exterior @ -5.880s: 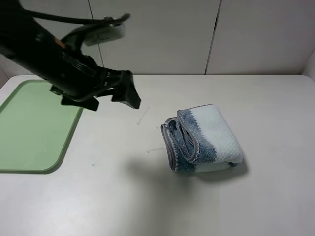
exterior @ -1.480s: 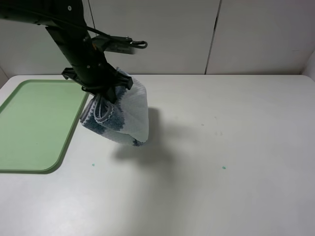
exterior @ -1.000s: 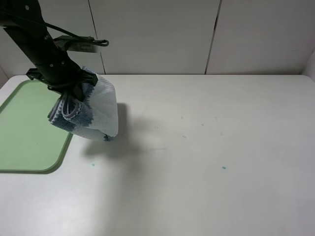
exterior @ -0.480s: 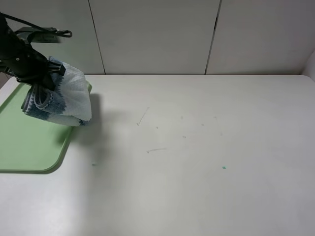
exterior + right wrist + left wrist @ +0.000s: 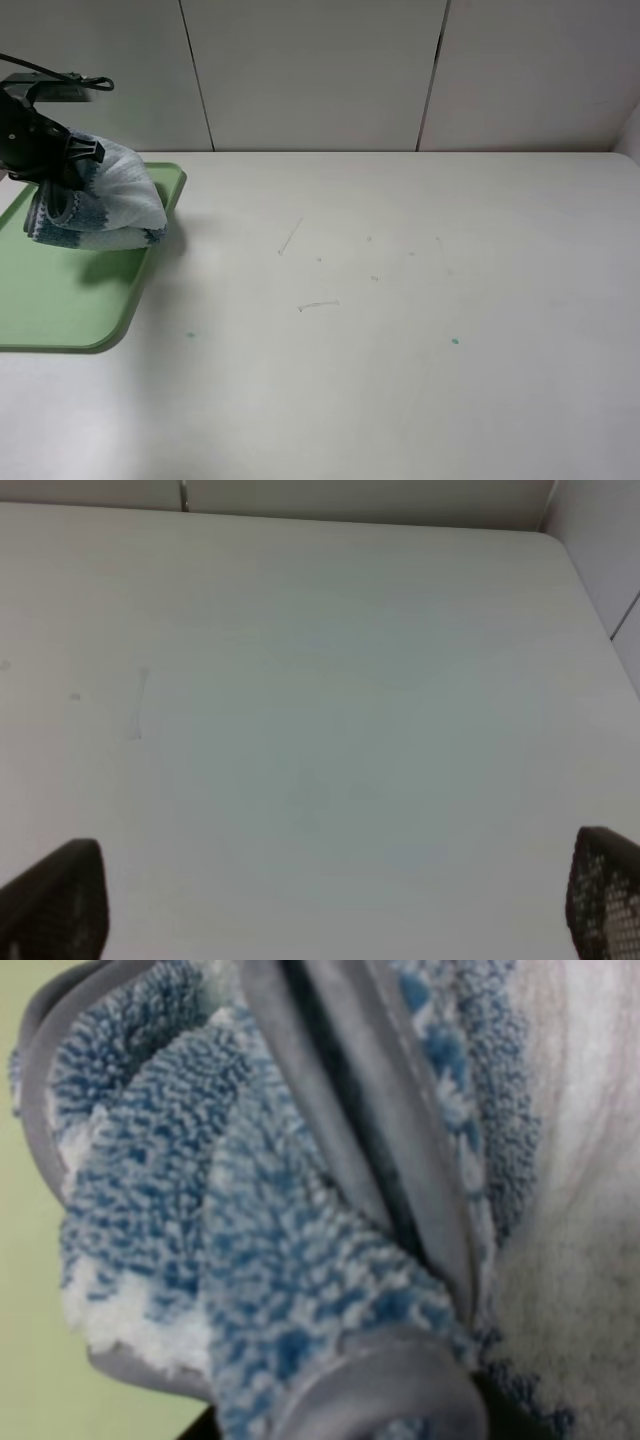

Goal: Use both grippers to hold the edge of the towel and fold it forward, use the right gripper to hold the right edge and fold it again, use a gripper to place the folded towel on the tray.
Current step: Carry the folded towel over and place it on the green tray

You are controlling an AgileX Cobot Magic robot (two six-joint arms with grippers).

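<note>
The folded blue-and-white towel (image 5: 100, 205) hangs from my left gripper (image 5: 68, 168), which is shut on its upper left part. The towel is low over the right end of the light-green tray (image 5: 60, 295); I cannot tell whether it touches the tray. In the left wrist view the towel (image 5: 300, 1220) fills the picture, with its grey hem folds and a strip of the tray (image 5: 20, 1260) beside it. My right gripper (image 5: 325, 895) is open and empty over bare table, and it does not show in the exterior high view.
The white table (image 5: 400, 330) has small specks and faint scratch marks in the middle. A panelled wall (image 5: 320, 70) runs along the table's far edge. The tray lies at the table's left edge.
My left arm has carried the towel from the middle of the table leftward, and in the last half second lowered it over the tray's right end.
</note>
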